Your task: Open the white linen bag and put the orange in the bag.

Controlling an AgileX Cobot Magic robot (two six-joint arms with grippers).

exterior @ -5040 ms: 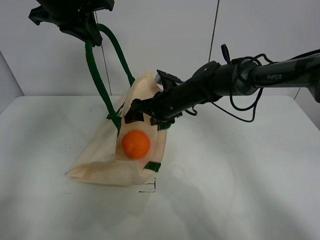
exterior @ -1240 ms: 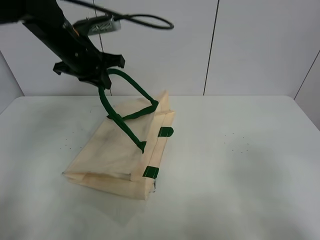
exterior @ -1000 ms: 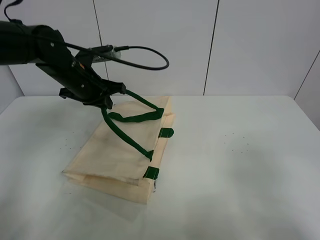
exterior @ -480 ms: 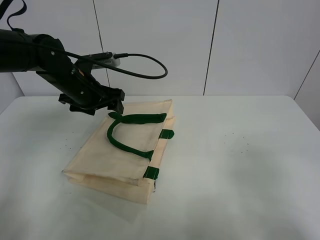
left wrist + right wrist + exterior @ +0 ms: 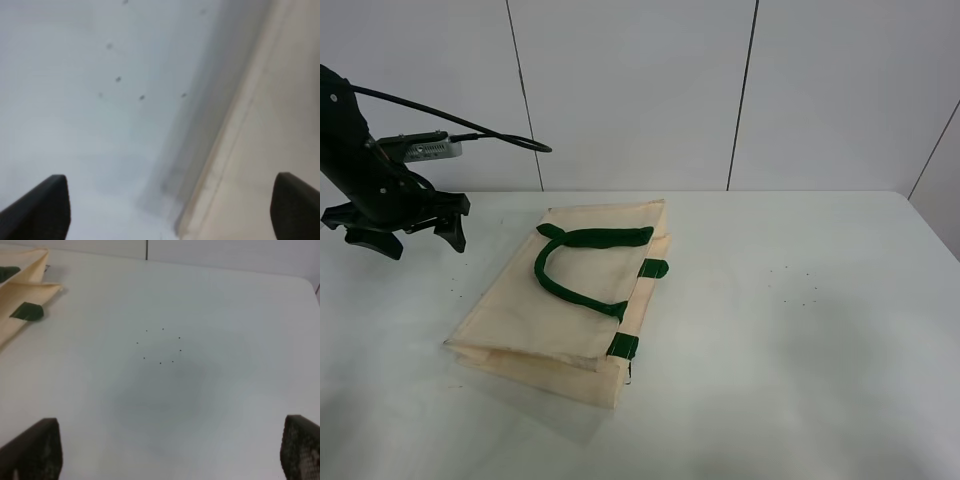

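White tabletop [image 5: 800, 330], pale panelled wall behind. White linen bag [image 5: 570, 300] lies flat left of centre, mouth edge toward right, green handle [image 5: 582, 262] looped on top, small green tabs [image 5: 624, 345] along edge. Orange not visible in any view. Left claw [image 5: 395, 235] hovers above tabletop, well apart from bag, on its left; fingers spread wide, holding nothing. Right claw [image 5: 170, 460] over bare tabletop, fingertips far apart, empty; bag corner at frame edge.
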